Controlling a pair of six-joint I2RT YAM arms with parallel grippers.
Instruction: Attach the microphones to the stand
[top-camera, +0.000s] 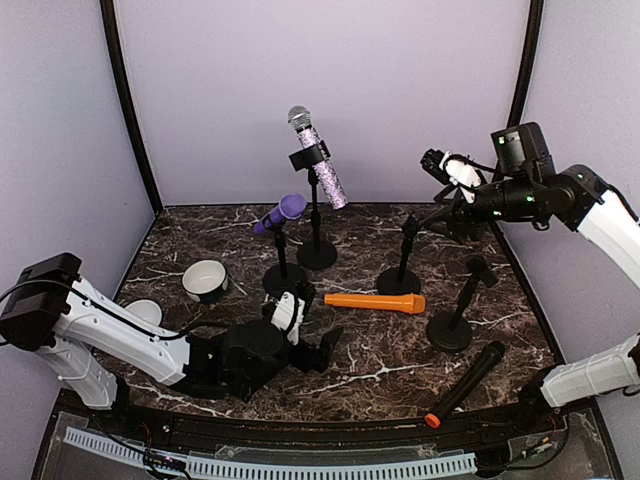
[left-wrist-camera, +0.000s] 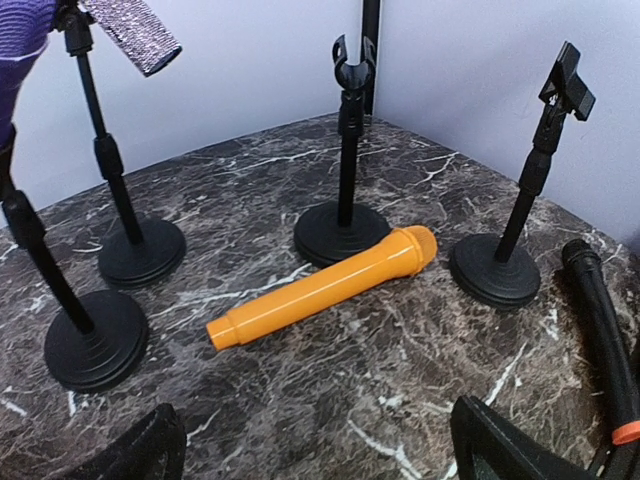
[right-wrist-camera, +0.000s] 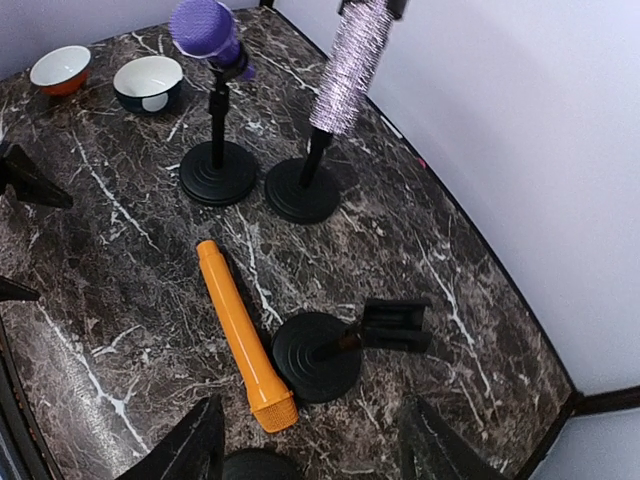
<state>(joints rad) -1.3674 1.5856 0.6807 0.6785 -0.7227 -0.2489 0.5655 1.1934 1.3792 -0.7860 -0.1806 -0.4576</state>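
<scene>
An all-orange microphone (top-camera: 375, 301) (left-wrist-camera: 325, 285) (right-wrist-camera: 240, 335) lies flat mid-table. Just short of its tail end, my left gripper (top-camera: 318, 350) (left-wrist-camera: 320, 462) is low over the table, open and empty. A black microphone with an orange end (top-camera: 466, 384) (left-wrist-camera: 605, 340) lies at the front right. The purple microphone (top-camera: 280, 213) (right-wrist-camera: 205, 30) and the glittery lilac one (top-camera: 320, 160) (right-wrist-camera: 350, 65) each sit in a stand's clip. Two stands (top-camera: 403, 255) (top-camera: 460, 305) have empty clips. High at the right, my right gripper (top-camera: 447, 212) (right-wrist-camera: 310, 455) is open above an empty stand (right-wrist-camera: 320, 355).
Two white bowls (top-camera: 205, 280) (top-camera: 148, 312) sit at the left of the table, beside my left arm. Black corner posts and lilac walls close in the back and sides. A cable rail runs along the front edge.
</scene>
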